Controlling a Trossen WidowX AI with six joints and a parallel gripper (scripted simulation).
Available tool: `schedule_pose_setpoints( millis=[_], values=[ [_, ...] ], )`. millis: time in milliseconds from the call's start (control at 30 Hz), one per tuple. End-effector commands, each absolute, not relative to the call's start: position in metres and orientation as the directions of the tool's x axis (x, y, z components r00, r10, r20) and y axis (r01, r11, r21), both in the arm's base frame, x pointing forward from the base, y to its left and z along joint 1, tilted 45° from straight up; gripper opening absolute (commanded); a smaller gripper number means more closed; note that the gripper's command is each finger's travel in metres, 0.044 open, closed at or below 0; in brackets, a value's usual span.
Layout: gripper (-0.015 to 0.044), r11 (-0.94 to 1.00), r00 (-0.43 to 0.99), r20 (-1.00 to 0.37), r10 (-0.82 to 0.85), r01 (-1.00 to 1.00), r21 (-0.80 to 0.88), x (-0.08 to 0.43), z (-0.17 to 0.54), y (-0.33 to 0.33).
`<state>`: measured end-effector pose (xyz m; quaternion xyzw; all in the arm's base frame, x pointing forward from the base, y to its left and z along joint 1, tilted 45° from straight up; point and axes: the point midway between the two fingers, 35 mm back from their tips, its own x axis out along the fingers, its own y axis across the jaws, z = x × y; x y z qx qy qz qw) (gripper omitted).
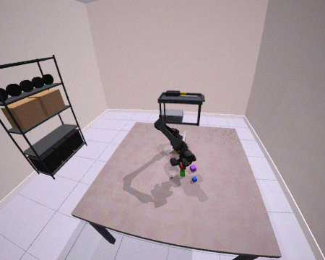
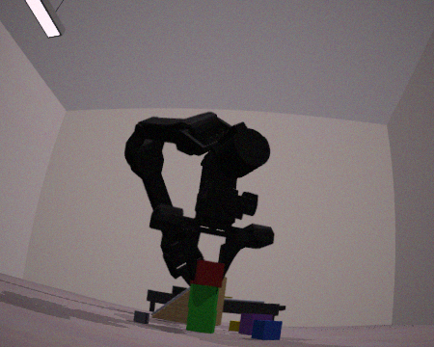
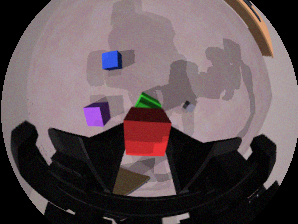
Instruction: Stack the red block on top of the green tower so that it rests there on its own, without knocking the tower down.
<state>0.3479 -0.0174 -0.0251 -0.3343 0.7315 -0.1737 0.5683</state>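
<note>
— Exterior view: where was the red block [image 2: 209, 273] seen?

— It was found right on top of the green tower [image 2: 202, 308], apparently touching it, and shifted a little toward one side.

— Was it released?

— No. The fingers [image 2: 180, 270] were closed on the red block, so its weight was likely not yet left fully to the tower.

— Why was it gripped so low?

— A gentle set-down was probably intended, so the tower would not be knocked among the purple cube [image 3: 96, 113] and blue cube [image 3: 111, 60] on the desk [image 1: 220, 202].

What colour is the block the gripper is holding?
Red. The block in the gripper shows in the exterior view, right on the green tower.
</note>
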Motion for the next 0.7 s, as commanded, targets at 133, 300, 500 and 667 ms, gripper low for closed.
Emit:
schedule_pose_setpoints(
  millis=[133, 300, 500, 667],
  values=[
    [0.0236, 0.716, -0.131, -0.715, -0.687, -0.292, -0.634, 0.3479, -0.0252, -0.0175],
    [0.0368, 0.716, -0.131, -0.715, -0.687, -0.292, -0.634, 0.3479, -0.0252, -0.0175],
    [0.0440, 0.716, -0.131, -0.715, -0.687, -0.292, -0.634, 0.3479, -0.0252, -0.0175],
    [0.0440, 0.716, -0.131, -0.715, -0.687, -0.292, -0.634, 0.3479, -0.0252, -0.0175]
  ],
)
